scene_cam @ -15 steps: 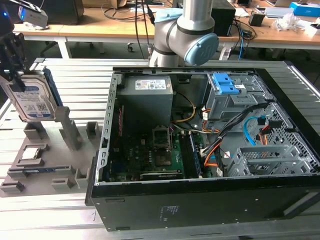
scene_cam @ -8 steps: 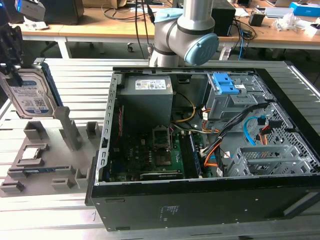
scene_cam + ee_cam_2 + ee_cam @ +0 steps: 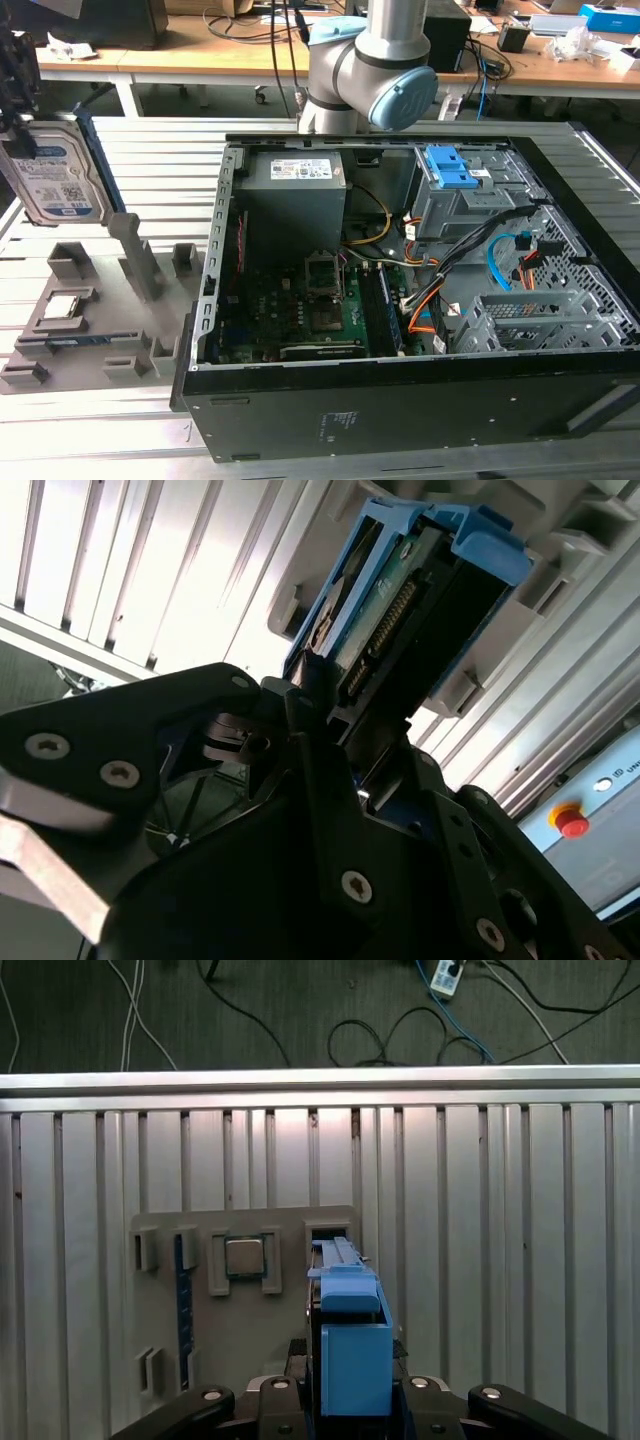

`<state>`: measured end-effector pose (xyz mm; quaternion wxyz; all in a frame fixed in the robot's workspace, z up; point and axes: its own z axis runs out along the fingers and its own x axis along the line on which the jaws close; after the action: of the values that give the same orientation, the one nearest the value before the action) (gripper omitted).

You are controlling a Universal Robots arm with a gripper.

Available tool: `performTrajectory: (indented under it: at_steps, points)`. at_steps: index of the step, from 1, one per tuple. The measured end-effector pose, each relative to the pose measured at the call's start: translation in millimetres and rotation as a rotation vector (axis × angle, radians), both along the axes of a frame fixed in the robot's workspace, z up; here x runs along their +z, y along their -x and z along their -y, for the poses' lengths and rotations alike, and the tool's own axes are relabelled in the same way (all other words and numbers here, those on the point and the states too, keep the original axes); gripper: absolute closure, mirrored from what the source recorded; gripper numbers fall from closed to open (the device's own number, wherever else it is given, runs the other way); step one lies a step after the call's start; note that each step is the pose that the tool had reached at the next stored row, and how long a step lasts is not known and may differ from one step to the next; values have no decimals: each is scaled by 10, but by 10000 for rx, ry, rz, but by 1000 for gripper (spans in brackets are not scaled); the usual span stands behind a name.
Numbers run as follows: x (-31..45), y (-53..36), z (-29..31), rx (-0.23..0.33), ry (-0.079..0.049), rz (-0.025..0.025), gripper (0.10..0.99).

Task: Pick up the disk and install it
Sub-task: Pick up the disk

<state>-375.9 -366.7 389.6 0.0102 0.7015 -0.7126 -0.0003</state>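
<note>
Hanging upright at the exterior view's left, the disk (image 3: pixel 55 185) is held by the gripper (image 3: pixel 345 730), whose jaws are closed on its flat faces. Its long axis runs downward from the jaws, above the grey fixture (image 3: pixel 110 320). The open computer case (image 3: pixel 400 410) lies to the right.
</note>
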Motion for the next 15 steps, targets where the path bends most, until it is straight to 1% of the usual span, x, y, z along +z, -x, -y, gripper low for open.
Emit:
performTrajectory:
  at_steps: [2,3,7,11,13,15]
  points:
    - [32,0,0,0,-1,1,722]
    - [66,-1,0,0,0,0,722]
    - [151,-2,0,0,0,0,722]
    - [223,-3,0,0,0,0,722]
    - [279,-3,0,1,-1,1,722]
    - [309,-4,0,1,0,1,722]
